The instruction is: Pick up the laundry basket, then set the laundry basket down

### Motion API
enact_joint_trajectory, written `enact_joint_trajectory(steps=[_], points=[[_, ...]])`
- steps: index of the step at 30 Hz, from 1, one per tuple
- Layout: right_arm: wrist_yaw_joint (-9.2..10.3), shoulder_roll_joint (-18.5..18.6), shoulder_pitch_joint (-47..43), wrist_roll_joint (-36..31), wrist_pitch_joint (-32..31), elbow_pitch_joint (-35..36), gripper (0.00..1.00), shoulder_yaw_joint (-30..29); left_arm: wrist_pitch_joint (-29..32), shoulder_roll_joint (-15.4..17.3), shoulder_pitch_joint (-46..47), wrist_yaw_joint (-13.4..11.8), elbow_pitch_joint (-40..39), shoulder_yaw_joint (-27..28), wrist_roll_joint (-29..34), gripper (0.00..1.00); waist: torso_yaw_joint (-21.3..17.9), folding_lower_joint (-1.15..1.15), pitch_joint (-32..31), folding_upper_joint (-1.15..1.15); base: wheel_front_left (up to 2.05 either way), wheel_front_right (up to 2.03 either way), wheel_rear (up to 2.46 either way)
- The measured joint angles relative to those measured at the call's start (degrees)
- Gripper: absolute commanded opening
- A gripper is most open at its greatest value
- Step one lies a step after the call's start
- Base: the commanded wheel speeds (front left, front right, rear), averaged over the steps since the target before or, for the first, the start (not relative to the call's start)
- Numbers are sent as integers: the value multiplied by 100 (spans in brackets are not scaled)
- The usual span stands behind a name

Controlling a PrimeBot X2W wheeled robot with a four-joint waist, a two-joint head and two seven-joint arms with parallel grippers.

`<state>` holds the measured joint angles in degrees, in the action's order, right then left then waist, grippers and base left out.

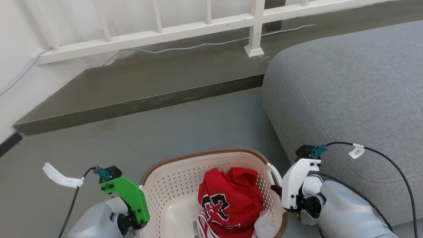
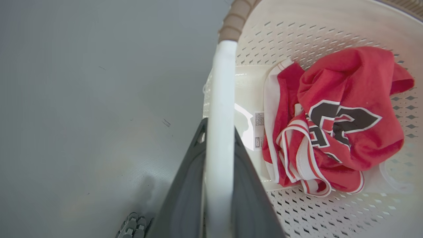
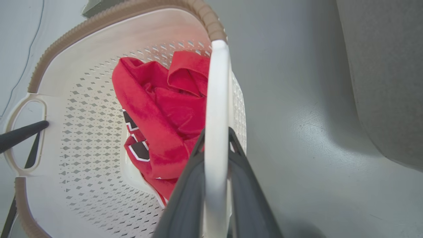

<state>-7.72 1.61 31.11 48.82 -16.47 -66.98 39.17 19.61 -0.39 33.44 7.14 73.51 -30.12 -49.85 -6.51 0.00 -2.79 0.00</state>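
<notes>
The grey floor (image 1: 198, 122) takes up part of the head view. A grey upholstered sofa (image 1: 347, 82) bulges in from the robot's right. Beyond them a darker raised step (image 1: 148, 82) carries a white railing (image 1: 165, 33), with a thin pale cable (image 1: 214, 43) running along it.

The laundry basket (image 1: 205, 152) sits low in the middle of the head view, directly in front of the robot, between its two arms and just beside the sofa's corner. Whether its base rests on the floor or hangs clear of it cannot be told. Inside it, towards the robot's right, lies a crumpled red jersey (image 1: 228, 198) with black-and-white lettering and white-striped trim. A small printed label (image 2: 258, 130) shows on the bare basket bottom beside the jersey.

The left gripper (image 2: 219, 132) has its two dark fingers pressed against either side of the left loop handle (image 2: 219, 82) — the jaws are narrowed to the thickness of that white bar. The right gripper (image 3: 216, 132) grips the right loop handle (image 3: 216, 82) the same way, with its fingers clamped flat on the bar.
</notes>
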Motion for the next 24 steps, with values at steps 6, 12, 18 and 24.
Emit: enact_joint_trajectory(steps=[6,12,18,24], points=[[0,3,0,15,-22,5,0,15,0,2,-1,0,0,-7,0,0,-7,0,28,0,0,0,0],[0,8,11,15,-13,27,0,43,-29,7,-1,-1,-5,-35,0,0,-13,0,121,0,0,0,0],[0,22,19,15,81,43,0,67,-109,12,14,-1,-52,-86,1,0,-19,0,297,0,0,0,0],[0,88,132,15,193,87,0,75,-233,13,137,-15,-165,-140,20,0,-13,0,564,0,0,0,0]])
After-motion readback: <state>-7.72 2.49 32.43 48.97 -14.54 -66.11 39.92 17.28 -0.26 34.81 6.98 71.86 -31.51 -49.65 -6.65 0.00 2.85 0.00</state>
